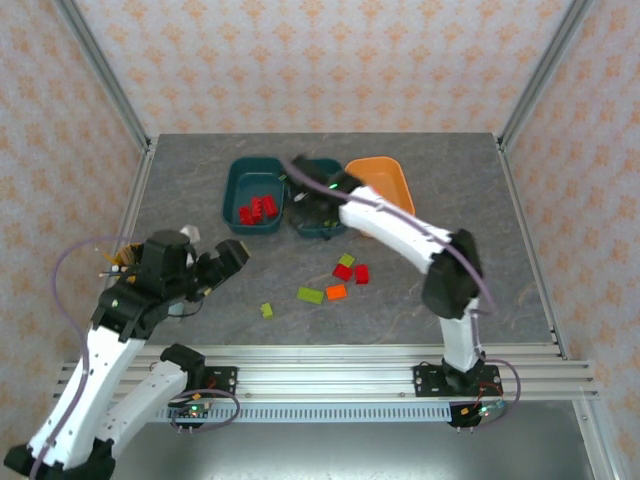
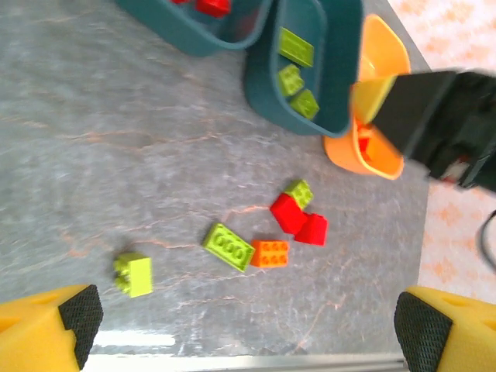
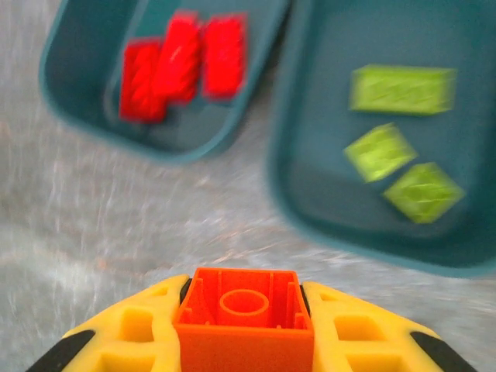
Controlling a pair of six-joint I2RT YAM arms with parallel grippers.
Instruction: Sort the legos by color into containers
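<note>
Orange brick (image 3: 244, 310) tight in right jaws near teal tub (image 3: 310, 186); left jaws wide apart, empty.

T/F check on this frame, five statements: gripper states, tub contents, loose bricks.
1. The right gripper is shut on an orange plastic brick. True.
2. The left gripper holds a green brick. False: it is open, with nothing between its fingers.
3. The left dark teal plastic tub holds green bricks. False: it holds red bricks.
4. The middle dark teal tub holds three olive-green bricks. True.
5. No red bricks remain outside the tubs. False: two loose red bricks lie on the grey table.
</note>
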